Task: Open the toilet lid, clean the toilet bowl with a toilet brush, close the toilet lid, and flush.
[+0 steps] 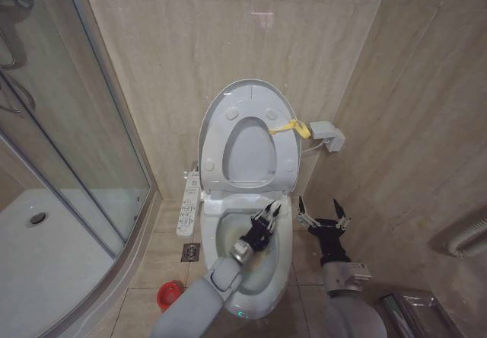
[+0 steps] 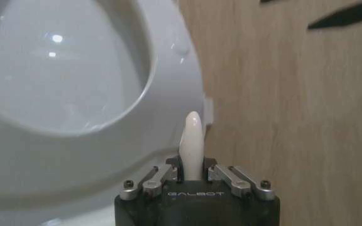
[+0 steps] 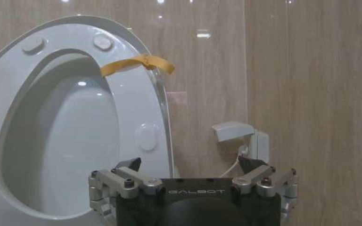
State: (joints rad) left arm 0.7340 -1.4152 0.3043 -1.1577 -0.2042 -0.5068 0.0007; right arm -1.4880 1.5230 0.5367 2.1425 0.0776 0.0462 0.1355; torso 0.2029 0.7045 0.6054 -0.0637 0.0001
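both arms are pale grey rounded shells ending in silver wrist cuffs. the left gripper (image 1: 271, 215) and right gripper (image 1: 323, 215) are black with thin dark jaws. silver linkage bars with small black screws sit above a black housing marked "galbot" in white.

Tiled floor (image 1: 144, 292) bearing the toilet bowl (image 1: 283, 258), a red cup (image 1: 169, 296), a drain (image 1: 191, 252) and the shower tray (image 1: 46, 266).
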